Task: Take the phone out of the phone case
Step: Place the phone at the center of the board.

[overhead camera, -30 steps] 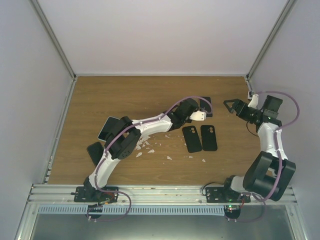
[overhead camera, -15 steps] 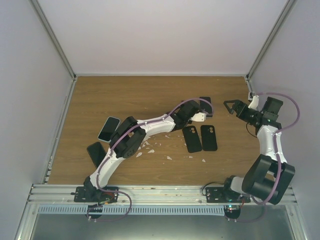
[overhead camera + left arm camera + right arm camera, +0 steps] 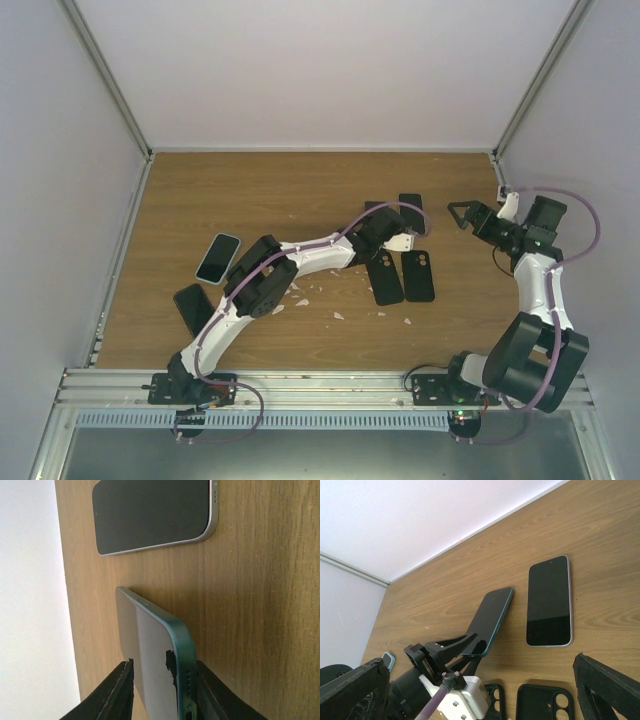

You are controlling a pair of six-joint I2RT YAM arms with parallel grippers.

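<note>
left pincer (image 3: 162, 680), left wrist view: jaws either side of teal phone (image 3: 150, 645), its far end down on worktop (image 3: 250, 605); pinching or loose, cannot tell. right wrist view: right pincer (image 3: 480, 690) spread wide; teal phone tilted, beside flat silver phone (image 3: 549, 602). top view: two black cases (image 3: 383, 278) lie near, apart from it.

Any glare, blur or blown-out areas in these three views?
Left wrist: the white wall is blown out, and the teal-edged phone between the jaws goes soft near the lens; the silver phone is sharper. Right wrist: even light, dark screens without glare. Top external: diffuse light, only faint shadows on the table.
</note>
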